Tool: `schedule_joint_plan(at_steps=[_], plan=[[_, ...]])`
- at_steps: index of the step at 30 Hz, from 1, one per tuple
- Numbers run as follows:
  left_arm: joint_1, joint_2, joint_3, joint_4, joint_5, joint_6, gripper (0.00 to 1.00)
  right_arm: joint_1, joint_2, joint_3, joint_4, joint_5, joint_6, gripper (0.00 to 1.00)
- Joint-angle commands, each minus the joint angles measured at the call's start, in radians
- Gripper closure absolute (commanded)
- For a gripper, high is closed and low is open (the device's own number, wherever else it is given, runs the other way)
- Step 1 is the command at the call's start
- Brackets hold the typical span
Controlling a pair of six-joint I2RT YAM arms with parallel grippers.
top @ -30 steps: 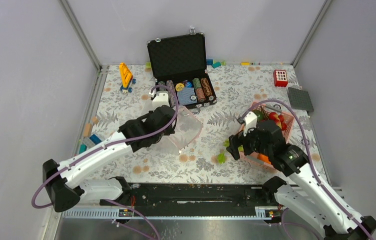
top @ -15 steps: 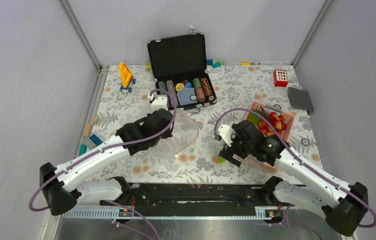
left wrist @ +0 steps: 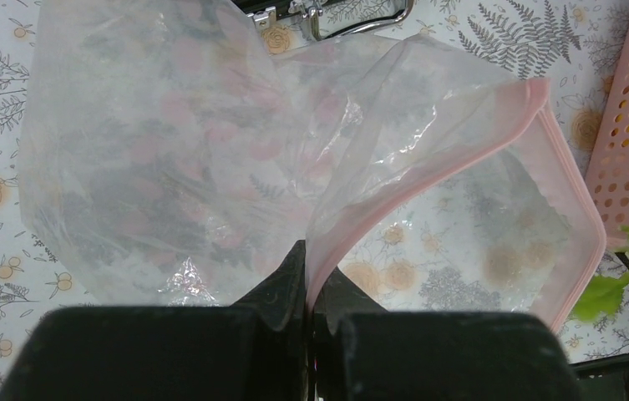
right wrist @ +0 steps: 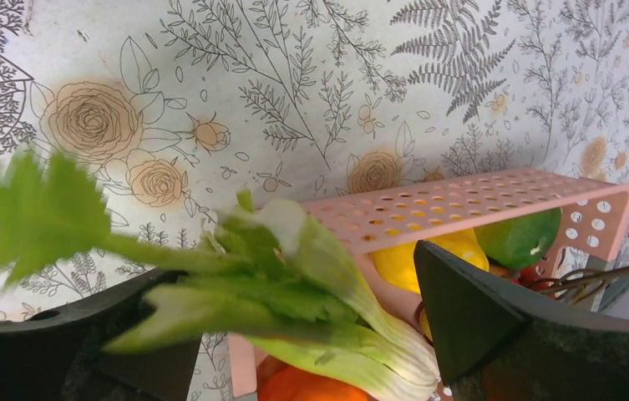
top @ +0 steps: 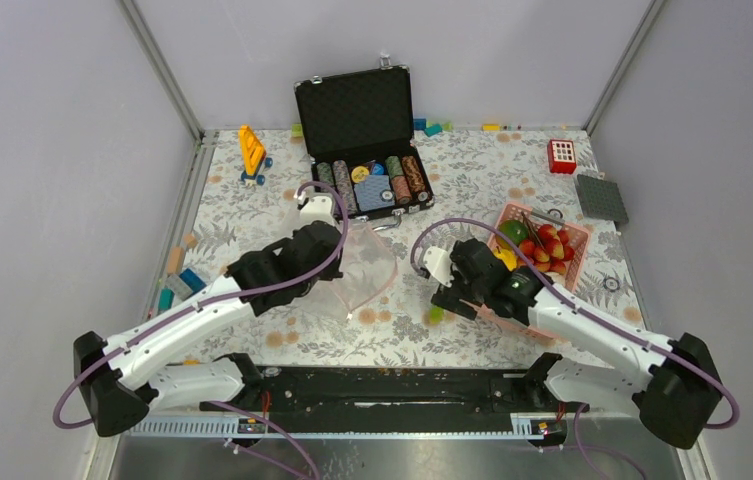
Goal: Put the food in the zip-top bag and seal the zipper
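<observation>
My left gripper (left wrist: 309,284) is shut on the pink zipper (left wrist: 428,180) of the clear zip-top bag (left wrist: 169,159) and holds its mouth open above the table. The bag (top: 362,265) sits left of centre in the top view. My right gripper (right wrist: 286,267) is open, its fingers wide apart on either side of the pale-green celery stalk (right wrist: 327,292). The celery lies over the near left corner of the pink basket (right wrist: 461,200), its leaves (top: 436,315) hanging out. A lemon (right wrist: 428,259), a green fruit (right wrist: 515,238) and an orange (right wrist: 319,388) lie in the basket, with red pieces (top: 550,240).
An open black case of poker chips (top: 367,150) stands at the back centre. A yellow toy (top: 251,150) is at the back left. A red block (top: 561,156) and a grey plate (top: 601,197) are at the back right. Small blocks (top: 177,270) lie by the left wall.
My right gripper has turned and moved down to the celery at its near left corner. My left gripper has shifted slightly, still holding the bag.
</observation>
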Motion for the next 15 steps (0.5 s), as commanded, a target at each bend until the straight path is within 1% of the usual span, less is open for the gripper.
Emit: schedule_joint_plan(at_steps=[1, 5, 6, 10, 13, 15], plan=[[0.004, -0.038, -0.016, 0.049, 0.014, 0.012, 1.0, 0.01, 0.039, 0.005, 0.077, 0.027, -0.045, 0.07], [0.005, -0.039, -0.016, 0.046, 0.006, 0.01, 1.0, 0.01, 0.026, -0.005, 0.101, 0.018, -0.037, 0.16], [0.005, -0.039, -0.017, 0.042, 0.0, 0.006, 1.0, 0.01, 0.023, -0.008, 0.104, 0.022, -0.038, 0.21], [0.003, -0.047, -0.019, 0.029, -0.026, -0.007, 1.0, 0.008, 0.006, -0.023, 0.102, 0.081, -0.016, 0.62], [0.003, -0.058, -0.021, 0.028, -0.035, -0.01, 1.0, 0.008, -0.036, -0.035, 0.098, 0.099, 0.009, 0.8], [0.003, -0.061, -0.02, 0.028, -0.043, -0.015, 1.0, 0.008, -0.074, -0.035, 0.091, 0.105, 0.023, 0.94]])
